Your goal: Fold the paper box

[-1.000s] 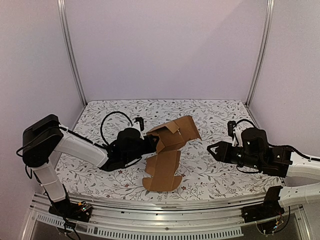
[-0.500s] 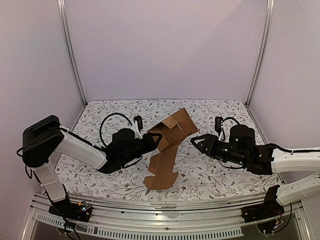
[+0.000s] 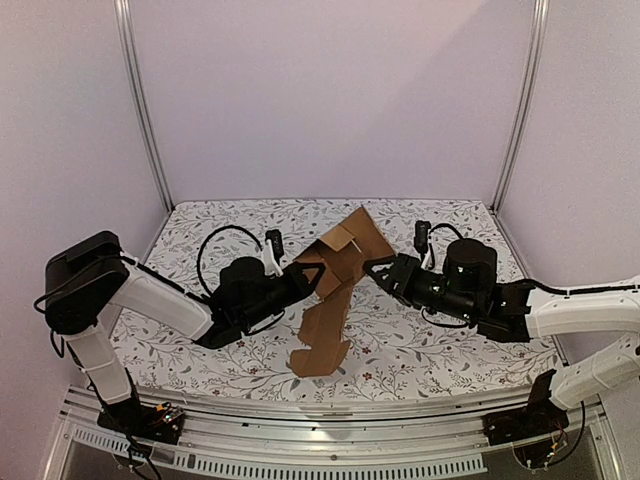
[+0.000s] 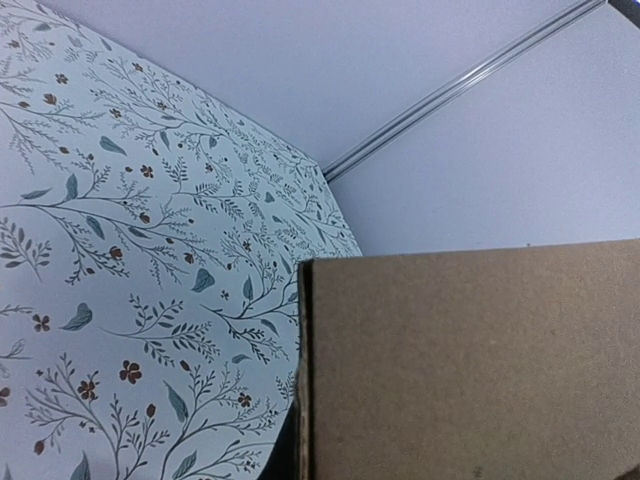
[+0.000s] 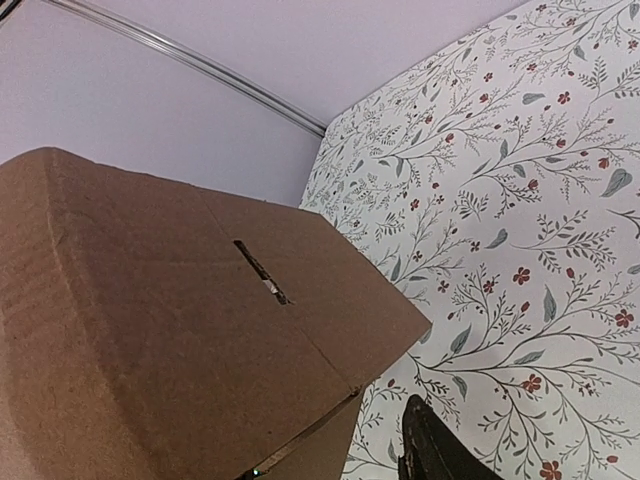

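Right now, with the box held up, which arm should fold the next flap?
Right. The left gripper is shut on the paper box, propping it up, so it is busy. The right gripper is open, empty and close beside the raised upper flaps.

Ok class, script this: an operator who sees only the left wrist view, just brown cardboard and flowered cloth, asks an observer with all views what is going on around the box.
Operator: Is the box off the surface?
Observer: Partly. From the top camera, the left gripper is shut on the paper box and holds its upper part raised. The lower end seems to rest on the table.
Operator: Where is the other arm?
Observer: The right gripper is at the box's right side, jaws apart. I cannot tell if it touches.
Operator: Anything on that far face?
Observer: The right wrist camera shows a short slit in the panel.
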You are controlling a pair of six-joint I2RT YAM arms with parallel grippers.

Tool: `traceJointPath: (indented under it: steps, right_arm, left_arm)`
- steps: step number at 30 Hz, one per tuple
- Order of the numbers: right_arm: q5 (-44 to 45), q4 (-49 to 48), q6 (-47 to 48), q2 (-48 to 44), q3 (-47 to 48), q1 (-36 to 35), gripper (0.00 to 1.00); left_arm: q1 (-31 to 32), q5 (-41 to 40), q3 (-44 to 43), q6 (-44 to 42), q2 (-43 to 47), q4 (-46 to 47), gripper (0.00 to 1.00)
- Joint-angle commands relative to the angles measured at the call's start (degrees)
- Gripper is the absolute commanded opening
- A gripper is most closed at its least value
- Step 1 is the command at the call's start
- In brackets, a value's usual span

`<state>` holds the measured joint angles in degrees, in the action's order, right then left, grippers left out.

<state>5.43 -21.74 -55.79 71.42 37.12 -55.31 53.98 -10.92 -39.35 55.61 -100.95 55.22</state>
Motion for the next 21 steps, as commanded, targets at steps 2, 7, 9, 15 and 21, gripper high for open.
traceJointPath:
  steps: [2, 7, 9, 15, 21]
  right_arm:
    - [0.3, -2.83, -0.76, 2.73, 2.13, -0.92, 0.49]
    - [-0.21, -4.6, -1.41, 5.12, 2.8, -1.33, 0.47]
    - [-0.33, -4.87, -1.66, 5.68, 3.03, -1.5, 0.45]
    - [-0.49, -5.07, -1.61, 6.15, 2.62, -1.61, 0.23]
    - [-0.25, -5.03, -1.65, 5.47, 1.78, -1.62, 0.26]
  left_arm:
    - [-0.69, 1.91, 0.73, -0.9, -1.38, 3.15, 0.0]
    - [-0.46, 2.61, 0.42, -2.08, -1.53, 3.93, 0.0]
    - [-0.37, 2.59, 0.33, -2.86, -1.51, 4.0, 0.0]
    - [-0.27, 2.66, 0.33, -4.81, -1.57, 4.51, 0.0]
    - [-0.19, 2.63, 0.33, -5.4, -2.2, 4.99, 0.0]
